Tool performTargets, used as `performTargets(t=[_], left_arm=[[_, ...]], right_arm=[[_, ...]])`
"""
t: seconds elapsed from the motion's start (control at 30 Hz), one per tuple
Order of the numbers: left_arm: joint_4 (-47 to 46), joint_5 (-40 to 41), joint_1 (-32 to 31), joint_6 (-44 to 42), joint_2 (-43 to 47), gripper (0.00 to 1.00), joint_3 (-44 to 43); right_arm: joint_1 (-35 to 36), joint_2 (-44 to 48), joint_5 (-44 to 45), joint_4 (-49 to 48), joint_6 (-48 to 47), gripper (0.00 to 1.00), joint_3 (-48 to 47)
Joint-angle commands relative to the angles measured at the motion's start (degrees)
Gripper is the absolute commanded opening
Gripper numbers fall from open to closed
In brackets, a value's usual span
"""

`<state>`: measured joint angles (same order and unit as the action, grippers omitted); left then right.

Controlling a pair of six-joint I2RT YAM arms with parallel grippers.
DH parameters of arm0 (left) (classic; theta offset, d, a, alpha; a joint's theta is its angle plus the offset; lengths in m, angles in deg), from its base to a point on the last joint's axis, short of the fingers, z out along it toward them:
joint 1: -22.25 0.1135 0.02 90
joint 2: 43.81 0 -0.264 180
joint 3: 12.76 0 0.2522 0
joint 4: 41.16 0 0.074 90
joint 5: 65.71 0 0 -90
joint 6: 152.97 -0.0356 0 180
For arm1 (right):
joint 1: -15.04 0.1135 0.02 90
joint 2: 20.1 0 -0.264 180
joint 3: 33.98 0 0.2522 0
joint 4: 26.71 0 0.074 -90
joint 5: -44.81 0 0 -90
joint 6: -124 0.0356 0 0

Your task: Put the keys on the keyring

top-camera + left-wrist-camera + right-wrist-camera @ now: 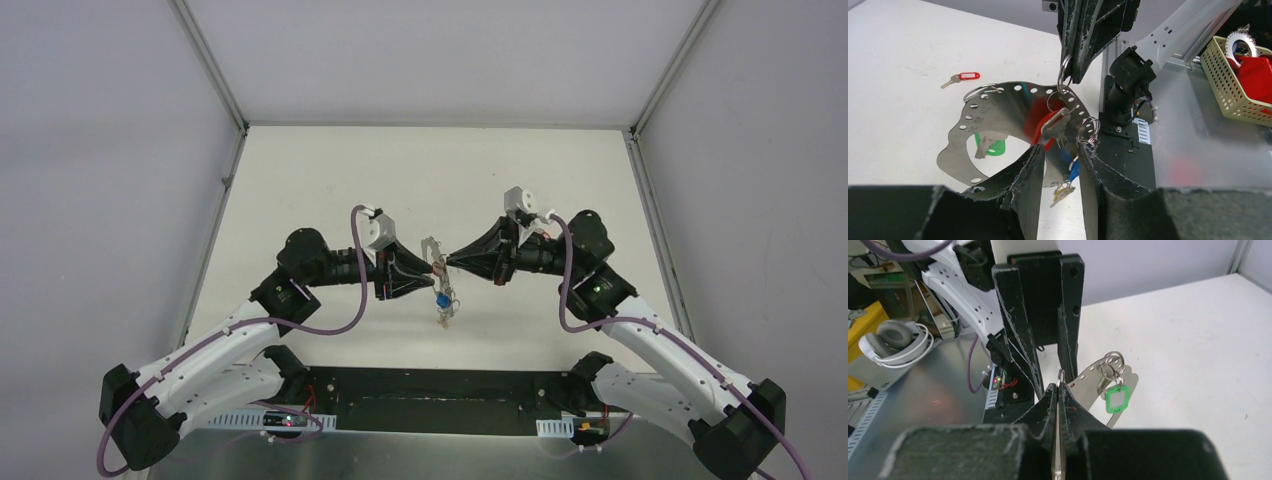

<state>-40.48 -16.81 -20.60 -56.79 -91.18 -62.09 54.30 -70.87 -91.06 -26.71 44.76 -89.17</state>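
Note:
The keyring (1013,102) is a wide silvery crescent band with holes, hanging above the table between both grippers (432,250). Small split rings carry keys on it: red (1048,125), blue (1074,170) and brass (1062,194). A green-tagged one (1116,397) hangs on its far end. My left gripper (1060,155) has its fingers apart in front of the band's face. My right gripper (1058,387) is shut on a small split ring (1064,70) at the band's top. A red-tagged key (962,77) lies loose on the table.
A cream basket (1238,85) with red items stands beyond the table's near edge by the arm bases. Headphones (893,342) lie off the table. The black base plate (440,400) spans the near edge, and white walls enclose the other sides.

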Motion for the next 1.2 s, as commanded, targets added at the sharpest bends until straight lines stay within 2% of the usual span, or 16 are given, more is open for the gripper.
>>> performTargets(t=[0.0, 0.37, 0.57, 0.9, 1.17], left_arm=[[-5.0, -2.1, -1.0, -1.9, -0.5, 0.31, -3.2], [-6.1, 0.0, -1.5, -1.5, 1.7, 0.28, -5.5], [-12.8, 2.3, -1.5, 1.2, 3.5, 0.29, -5.3], [-14.9, -1.2, -1.6, 2.7, -0.3, 0.23, -7.9], [-15.5, -0.7, -1.5, 2.6, -1.8, 0.25, -7.8]], right_arm=[[0.2, 1.6, -0.5, -13.0, 5.3, 0.0, -0.2], [0.1, 1.4, -0.4, -15.3, 7.2, 0.0, 0.2], [0.2, 1.0, -1.3, -16.5, 8.0, 0.0, 0.8], [0.1, 0.4, -3.9, -20.1, 10.3, 0.0, 1.3], [0.1, 0.4, -4.0, -20.1, 10.4, 0.0, 1.2]])
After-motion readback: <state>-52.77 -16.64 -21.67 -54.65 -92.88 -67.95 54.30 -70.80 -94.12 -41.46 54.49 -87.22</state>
